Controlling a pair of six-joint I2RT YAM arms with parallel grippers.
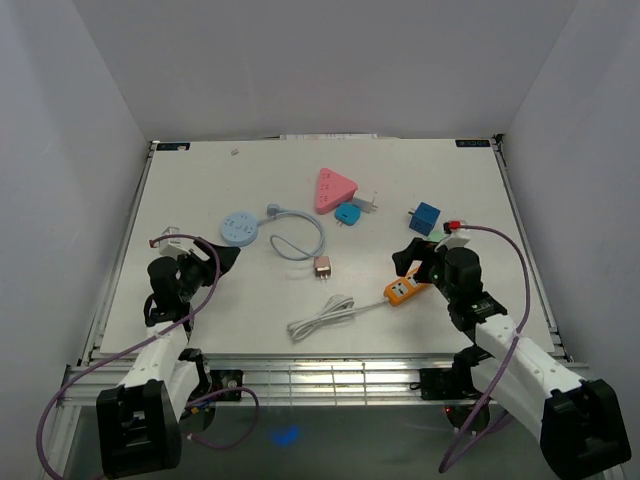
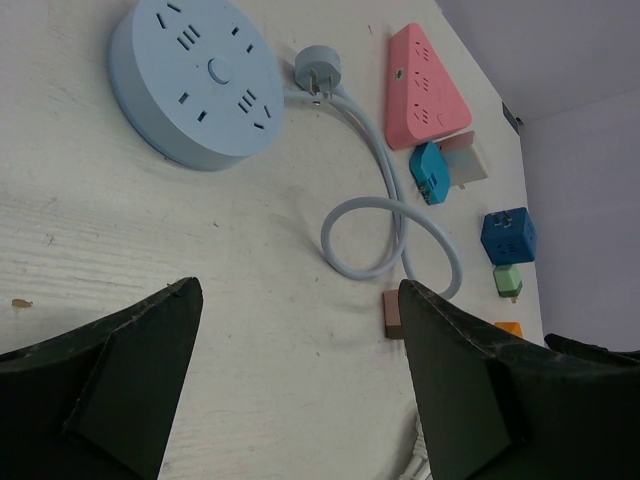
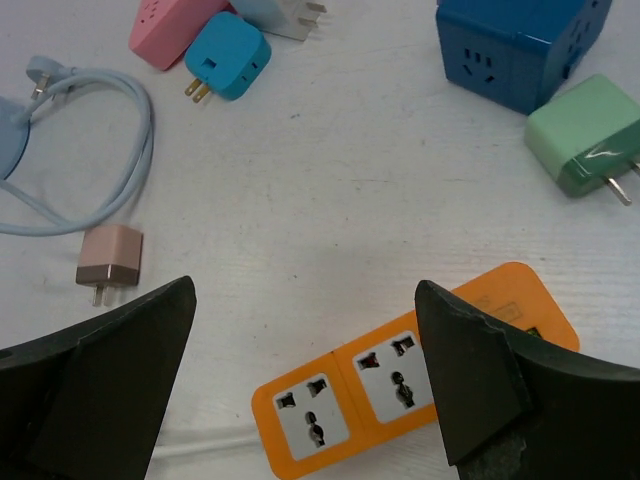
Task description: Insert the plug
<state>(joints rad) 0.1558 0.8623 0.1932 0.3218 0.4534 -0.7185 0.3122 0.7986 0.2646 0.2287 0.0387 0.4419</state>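
Table (image 1: 200, 180): white top with a spread of sockets and plugs, all lying loose.

Left gripper (image 2: 298, 300): jaws spread wide, nothing between them. It hangs near the left edge, and the round blue power strip (image 2: 195, 80) lies ahead of it.

Right gripper (image 3: 305, 300): jaws also spread, holding nothing. It hovers just over the orange power strip (image 3: 400, 385), whose two sockets face up between the fingers.

Other sockets: a pink triangular strip (image 2: 425, 85) at centre back and a blue cube socket (image 3: 515, 45) to the right.

Plug candidates:
- The green plug (image 3: 580, 135) is just beside the blue cube, pins pointing away from it.
- The teal adapter (image 3: 228, 55) is against the pink strip.
- The small rose charger (image 3: 110, 255) is mid-table by the loop of pale cord (image 2: 385, 220).
- That cord's own plug (image 2: 318, 70) rests beside the round strip.

The task does not say which plug is meant. Judging by where the right arm is, the green plug or the rose charger into the orange strip seems most likely.

Risks:
- Wrong pairing. Pin patterns differ, and flat pins may not suit every hole.
- The orange strip is light and unheld, so a downward push could slide or tip it. The left arm is well apart from it and cannot brace it from there.
- The plugs lie on their sides, so a grasp may leave the pins askew and they could jam on the socket face.
- The white cord (image 1: 320, 318) could snag a finger on approach.
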